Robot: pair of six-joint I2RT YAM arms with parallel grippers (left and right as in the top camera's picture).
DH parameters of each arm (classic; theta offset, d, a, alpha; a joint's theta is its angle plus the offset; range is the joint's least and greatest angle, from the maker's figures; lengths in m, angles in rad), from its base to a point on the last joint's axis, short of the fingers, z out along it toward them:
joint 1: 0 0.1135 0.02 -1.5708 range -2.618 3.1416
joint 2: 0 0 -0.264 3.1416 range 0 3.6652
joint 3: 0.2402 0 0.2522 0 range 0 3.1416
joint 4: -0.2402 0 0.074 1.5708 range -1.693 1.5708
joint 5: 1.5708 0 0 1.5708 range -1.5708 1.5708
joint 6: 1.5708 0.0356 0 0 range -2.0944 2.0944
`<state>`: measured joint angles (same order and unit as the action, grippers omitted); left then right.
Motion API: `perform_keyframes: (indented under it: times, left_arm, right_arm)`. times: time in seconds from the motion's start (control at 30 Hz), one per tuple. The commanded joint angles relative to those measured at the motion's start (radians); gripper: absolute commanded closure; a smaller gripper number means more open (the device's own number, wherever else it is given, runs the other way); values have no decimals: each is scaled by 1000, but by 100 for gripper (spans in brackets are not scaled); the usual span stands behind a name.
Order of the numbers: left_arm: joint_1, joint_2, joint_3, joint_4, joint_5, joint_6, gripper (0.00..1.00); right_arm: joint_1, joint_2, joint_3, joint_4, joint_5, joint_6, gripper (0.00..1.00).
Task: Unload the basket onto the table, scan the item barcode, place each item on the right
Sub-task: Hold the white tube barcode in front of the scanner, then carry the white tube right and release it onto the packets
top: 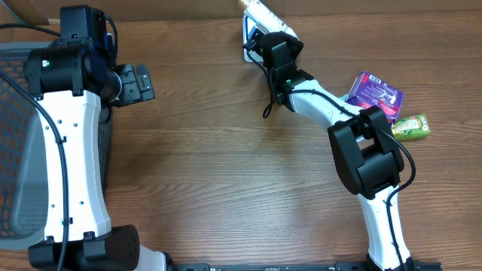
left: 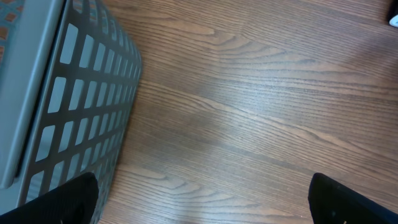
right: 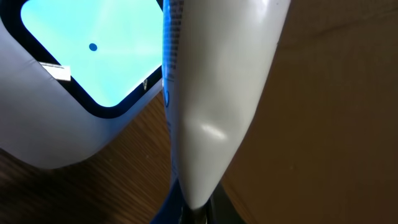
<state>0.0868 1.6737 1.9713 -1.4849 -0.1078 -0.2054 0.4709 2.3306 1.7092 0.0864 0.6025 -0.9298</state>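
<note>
Held the white tube [right: 211,93] clamped in the right gripper [top: 265,36] at the scanner [right: 56,130] and its lit window, left gripper [top: 139,83] gaping empty by the basket [left: 93,93]; judged mid-scan, likely needing the barcode turned to face the glass.

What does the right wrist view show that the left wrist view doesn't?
Right wrist only: a white tube filling the middle of the frame, and beside it the scanner with its window lit cyan.
Left wrist only: a grey mesh basket along the left edge, and the left fingers at the bottom corners, spread wide with nothing between them.
Both: the wooden tabletop.
</note>
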Motion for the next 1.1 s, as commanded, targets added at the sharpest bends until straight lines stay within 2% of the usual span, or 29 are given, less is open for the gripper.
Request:
perform_keyframes:
  times: [0.0, 0.43, 0.73, 0.9, 1.07]
  left_arm:
    - [-2, 0, 0, 1, 1, 19, 1]
    - [-2, 0, 0, 1, 1, 19, 1]
    - [-2, 0, 0, 1, 2, 19, 0]
    - [-2, 0, 0, 1, 1, 19, 0]
    - [-2, 0, 0, 1, 1, 19, 0]
  right_arm:
    - [-1, -30, 33, 13, 54, -25, 96]
    - [48, -30, 33, -5, 180, -146, 96]
    - [136, -69, 33, -37, 183, -137, 96]
    - [172, -123, 33, -127, 170, -20, 96]
    - [182, -237, 33, -369, 18, 158, 96]
